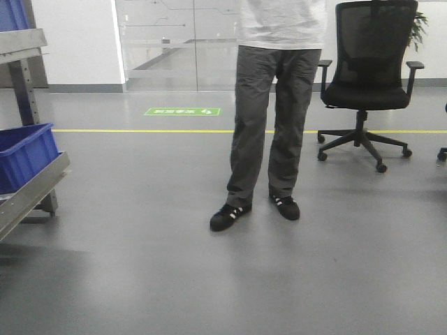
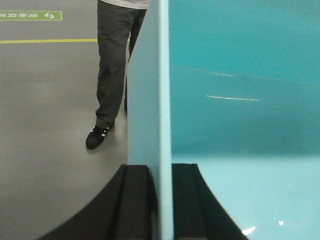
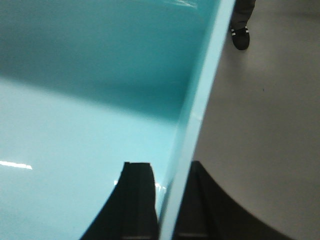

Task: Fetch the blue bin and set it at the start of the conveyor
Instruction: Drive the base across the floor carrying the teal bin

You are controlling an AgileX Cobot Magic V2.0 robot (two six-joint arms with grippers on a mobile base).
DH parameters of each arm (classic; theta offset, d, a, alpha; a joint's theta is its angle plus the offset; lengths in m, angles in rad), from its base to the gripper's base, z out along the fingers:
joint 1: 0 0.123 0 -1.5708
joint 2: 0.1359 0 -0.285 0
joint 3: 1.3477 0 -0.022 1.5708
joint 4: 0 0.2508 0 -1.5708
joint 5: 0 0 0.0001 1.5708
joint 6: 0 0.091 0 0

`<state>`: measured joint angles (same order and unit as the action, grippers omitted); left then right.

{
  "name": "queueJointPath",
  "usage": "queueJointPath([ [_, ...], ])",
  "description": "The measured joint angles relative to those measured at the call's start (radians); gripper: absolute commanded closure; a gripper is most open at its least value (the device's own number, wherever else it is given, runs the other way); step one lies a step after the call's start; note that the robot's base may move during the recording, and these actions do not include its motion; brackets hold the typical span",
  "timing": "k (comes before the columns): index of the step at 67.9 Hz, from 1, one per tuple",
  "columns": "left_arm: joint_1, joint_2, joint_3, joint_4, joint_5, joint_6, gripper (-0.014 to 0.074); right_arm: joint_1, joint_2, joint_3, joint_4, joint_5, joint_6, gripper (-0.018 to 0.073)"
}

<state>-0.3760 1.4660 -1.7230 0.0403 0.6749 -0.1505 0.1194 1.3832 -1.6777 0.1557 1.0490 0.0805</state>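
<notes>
Front view: person (image 1: 272, 118) standing on grey floor (image 1: 209, 279), chair (image 1: 367, 77) right, dark bin (image 1: 24, 153) on rack (image 1: 35, 188) left; left wrist: left gripper (image 2: 161, 169) clamped astride blue bin (image 2: 240, 100) wall; right wrist: right gripper (image 3: 167, 167) clamped likewise on another wall, floor beyond.

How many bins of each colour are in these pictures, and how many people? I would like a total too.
pale turquoise bin: 1
dark blue bins: 2
person: 1
Total: 4
</notes>
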Motion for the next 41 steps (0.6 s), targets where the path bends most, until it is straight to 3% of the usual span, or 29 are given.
queueJointPath([
  [41, 0.000, 0.000, 0.000, 0.000, 0.000, 0.002, 0.0708, 0.000, 0.000, 0.000, -0.002, 0.000, 0.000, 0.0712],
])
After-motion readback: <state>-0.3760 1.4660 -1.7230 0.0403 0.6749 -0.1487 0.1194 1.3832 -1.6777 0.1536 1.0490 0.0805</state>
